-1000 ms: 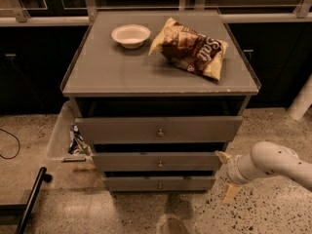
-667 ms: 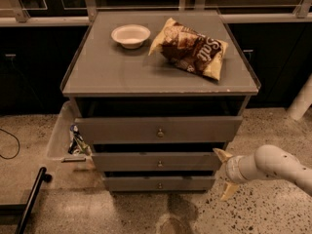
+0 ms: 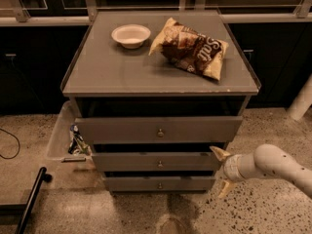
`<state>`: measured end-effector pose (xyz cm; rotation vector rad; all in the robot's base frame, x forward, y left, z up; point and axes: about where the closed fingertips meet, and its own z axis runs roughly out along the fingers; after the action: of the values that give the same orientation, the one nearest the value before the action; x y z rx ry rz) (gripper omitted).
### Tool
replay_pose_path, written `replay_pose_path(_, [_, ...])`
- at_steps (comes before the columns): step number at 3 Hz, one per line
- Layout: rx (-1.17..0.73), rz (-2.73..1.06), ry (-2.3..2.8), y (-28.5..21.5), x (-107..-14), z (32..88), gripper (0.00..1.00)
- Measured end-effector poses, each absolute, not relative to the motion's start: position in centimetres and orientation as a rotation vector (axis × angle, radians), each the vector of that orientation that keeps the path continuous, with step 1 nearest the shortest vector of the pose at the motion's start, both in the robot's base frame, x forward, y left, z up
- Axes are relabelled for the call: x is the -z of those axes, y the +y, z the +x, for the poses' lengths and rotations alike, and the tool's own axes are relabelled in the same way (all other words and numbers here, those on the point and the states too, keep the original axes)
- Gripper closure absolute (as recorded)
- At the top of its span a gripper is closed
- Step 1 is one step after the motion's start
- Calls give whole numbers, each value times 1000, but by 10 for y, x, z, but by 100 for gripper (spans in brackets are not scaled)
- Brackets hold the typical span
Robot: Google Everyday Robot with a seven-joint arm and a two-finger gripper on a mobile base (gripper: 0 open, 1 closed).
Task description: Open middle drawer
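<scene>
The grey cabinet (image 3: 161,77) has three drawers stacked at its front. The middle drawer (image 3: 126,162) is the mid-width grey front with a small brass knob (image 3: 160,164) at its centre, between the wider top drawer (image 3: 117,129) and the narrower bottom drawer (image 3: 131,183). My gripper (image 3: 222,171) comes in from the right on a white arm (image 3: 273,165). It is open, with one pale finger (image 3: 219,153) by the right end of the middle drawer's front and the other lower, near the floor. It holds nothing.
A white bowl (image 3: 130,35) and a brown chip bag (image 3: 191,48) lie on the cabinet top. A clear plastic bin (image 3: 61,135) with packets stands on the floor at the left. A black pole (image 3: 30,199) lies at lower left; a white post (image 3: 302,101) stands at the right.
My gripper and arm have moved a little to the left, closer to the right end of the middle drawer's front. The drawers have not moved.
</scene>
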<state>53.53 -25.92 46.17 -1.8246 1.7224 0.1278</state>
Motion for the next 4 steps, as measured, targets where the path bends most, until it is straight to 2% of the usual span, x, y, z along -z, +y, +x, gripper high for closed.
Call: replay_pose_path(4, [-213,-1867,1636,-219,-420,575,0])
